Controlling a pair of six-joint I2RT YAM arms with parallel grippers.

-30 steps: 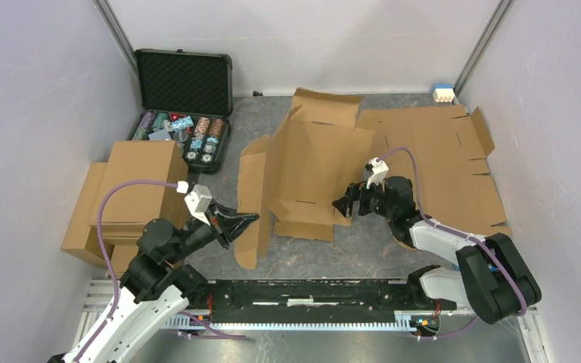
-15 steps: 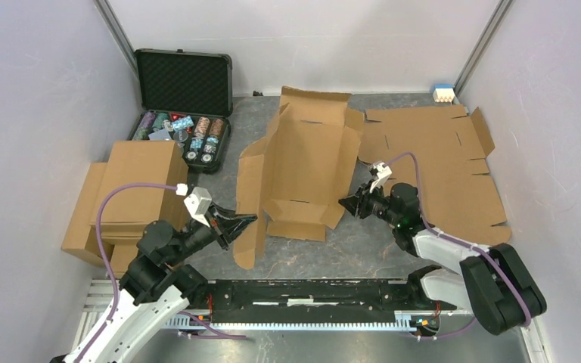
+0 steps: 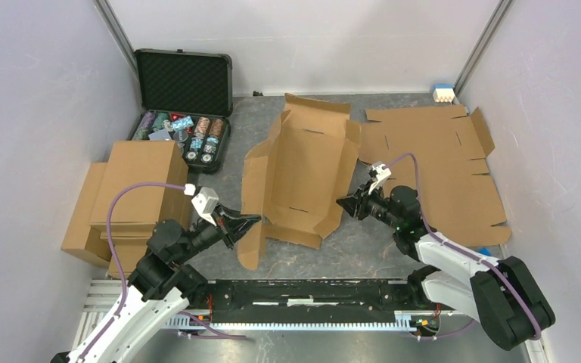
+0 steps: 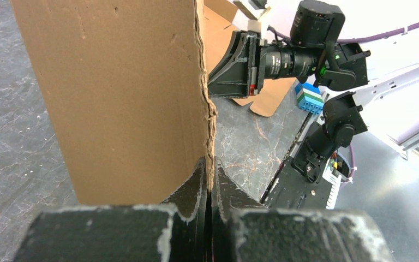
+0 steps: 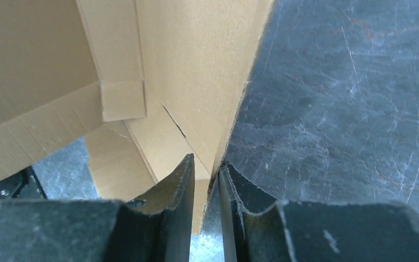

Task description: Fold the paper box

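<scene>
One half-folded paper box [image 3: 302, 178] lies mid-table, between one flat cardboard sheet [image 3: 439, 170] and one stack of cardboard [image 3: 128, 200]. The left gripper [image 3: 251, 220] pinches its left flap; the right gripper [image 3: 343, 203] is closing on its right wall. One open case of chips [image 3: 184, 102] sits behind.

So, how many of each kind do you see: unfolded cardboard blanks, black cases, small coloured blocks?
Unfolded cardboard blanks: 2, the paper box and the flat blank
Black case: 1
Small coloured blocks: 2, the far block and the near block
Total: 5

plain brown paper box [image 3: 302, 174], grey marbled table [image 3: 363, 249]
</scene>
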